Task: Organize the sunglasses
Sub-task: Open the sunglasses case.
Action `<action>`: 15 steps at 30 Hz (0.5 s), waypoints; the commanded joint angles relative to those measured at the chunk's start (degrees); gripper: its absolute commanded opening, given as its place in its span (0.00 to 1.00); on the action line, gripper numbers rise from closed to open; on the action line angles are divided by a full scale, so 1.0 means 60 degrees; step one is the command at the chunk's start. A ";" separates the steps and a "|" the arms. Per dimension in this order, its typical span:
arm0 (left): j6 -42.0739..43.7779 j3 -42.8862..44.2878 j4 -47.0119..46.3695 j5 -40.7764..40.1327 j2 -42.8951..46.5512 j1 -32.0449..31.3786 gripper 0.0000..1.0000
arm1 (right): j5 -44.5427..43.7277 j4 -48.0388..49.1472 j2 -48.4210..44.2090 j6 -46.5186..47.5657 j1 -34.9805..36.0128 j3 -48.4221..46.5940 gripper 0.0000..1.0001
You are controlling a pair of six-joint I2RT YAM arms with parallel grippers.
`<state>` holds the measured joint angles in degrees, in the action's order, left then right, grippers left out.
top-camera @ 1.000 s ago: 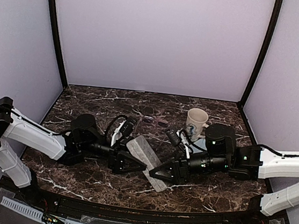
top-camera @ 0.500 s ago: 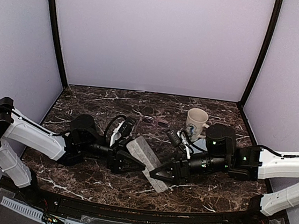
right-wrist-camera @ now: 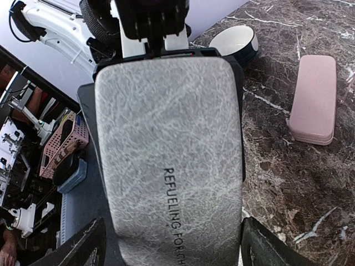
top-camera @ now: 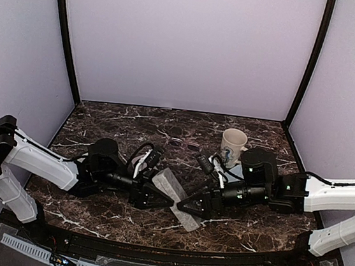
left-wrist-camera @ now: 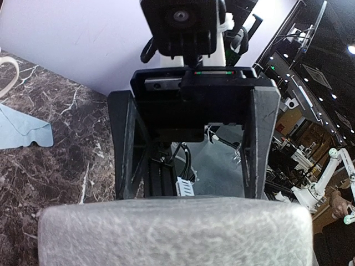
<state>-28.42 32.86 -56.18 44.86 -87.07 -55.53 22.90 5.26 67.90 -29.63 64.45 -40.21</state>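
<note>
We see both arms reaching low across the dark marble table toward each other, meeting at a grey case that lies slantwise between them.

The left gripper has the case by one end. In the right wrist view its black fingers sit tight against both long sides of that far end, so we read it as clamped on the case.

The right gripper is spread wide at the other end. Its fingers stand either side of the case's width, and a dark gap shows between this one and the case's edge. The opposite finger lies so close to the edge that we cannot say whether it touches. The lid faces the camera, with printed lettering running along it.

The sunglasses, a thin dark pair, lie on the table behind the two grippers, apart from both and just left of a white mug.

A pink case lies flat on the marble to one side of the grey case. A light blue cloth is spread on the table near the mug.
</note>
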 commanded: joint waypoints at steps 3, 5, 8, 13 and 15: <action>0.0518 0.0371 0.0783 -0.0123 0.0272 0.0005 0.14 | -0.0238 -0.0171 0.0275 0.0183 -0.0054 -0.0518 0.84; 0.0511 0.0375 0.0807 -0.0102 0.0273 0.0009 0.11 | -0.0193 -0.0180 0.0355 0.0213 -0.0051 -0.0542 0.84; 0.0500 0.0409 0.0809 -0.0048 0.0273 0.0000 0.07 | -0.0157 -0.0258 0.0463 0.0338 -0.0033 -0.0524 0.84; 0.0315 0.0460 0.0600 0.0286 0.0197 0.0008 0.00 | 0.0030 -0.0140 0.0483 0.0514 -0.0004 -0.0342 0.85; 0.0240 0.0467 0.0477 0.0403 0.0158 -0.0003 0.00 | -0.0039 -0.0228 0.0532 0.0604 -0.0007 -0.0319 0.84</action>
<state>-26.37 33.80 -49.87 44.84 -87.07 -55.53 22.31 2.94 70.76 -27.79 64.40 -41.76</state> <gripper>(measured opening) 0.732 0.845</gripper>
